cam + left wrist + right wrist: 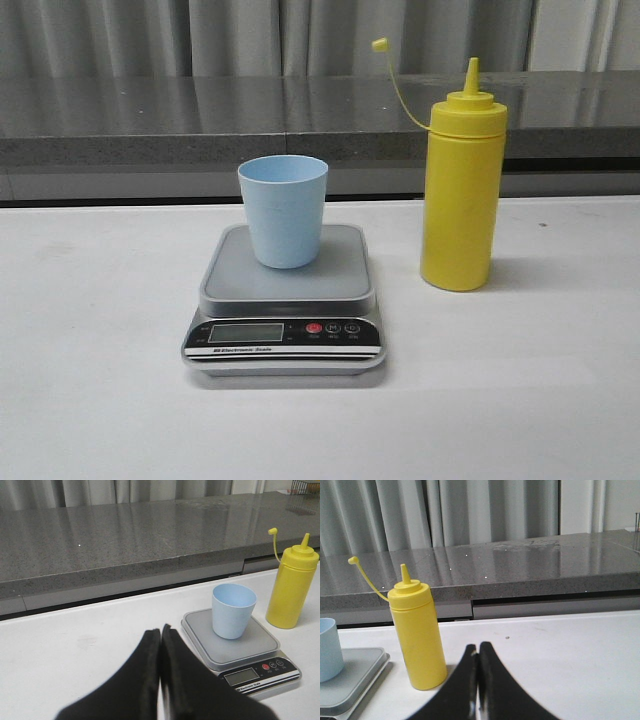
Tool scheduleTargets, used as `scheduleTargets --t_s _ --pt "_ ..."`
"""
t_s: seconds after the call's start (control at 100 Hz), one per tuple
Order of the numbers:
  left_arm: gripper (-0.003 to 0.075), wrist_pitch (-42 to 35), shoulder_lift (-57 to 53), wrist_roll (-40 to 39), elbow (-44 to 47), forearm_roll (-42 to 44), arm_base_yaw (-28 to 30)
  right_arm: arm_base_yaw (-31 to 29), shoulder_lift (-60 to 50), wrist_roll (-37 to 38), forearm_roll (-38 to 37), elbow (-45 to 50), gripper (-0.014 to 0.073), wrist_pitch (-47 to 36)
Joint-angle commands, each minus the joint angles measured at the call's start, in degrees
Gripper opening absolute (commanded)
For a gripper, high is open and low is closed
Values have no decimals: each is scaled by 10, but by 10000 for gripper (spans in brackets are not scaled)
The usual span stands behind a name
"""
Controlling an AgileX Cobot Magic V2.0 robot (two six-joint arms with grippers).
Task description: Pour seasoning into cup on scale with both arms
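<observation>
Nothing of the pour looks begun, by my reading: the cup [283, 209] stands upright on the scale [284, 303] at the centre of the front view, and the seasoning [461, 186] stands upright on the table [90, 380] just right of it, untouched, cap off its nozzle. Grasping, lifting and tipping all remain. Left gripper [160, 632] and right gripper [478, 649] each sit at the lower edge of their wrist views, fingers pressed together, holding nothing.
</observation>
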Motion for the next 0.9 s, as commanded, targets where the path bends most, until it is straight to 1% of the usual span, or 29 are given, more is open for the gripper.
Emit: scheduleTargets --t_s 0.0,0.08,0.16,0.89 --pt "-20 -39 6 -4 -15 -7 2 -4 -22 -5 -4 -10 -68 1" --pt "-20 -39 6 -4 -15 -7 2 -4 -46 -5 -4 -10 -68 31" --pt "-20 -39 6 -4 -15 -7 2 -4 -44 -5 -5 -10 -68 35" --pt "-20 -39 6 -4 -15 -7 2 -4 -44 -5 -5 -10 -68 35"
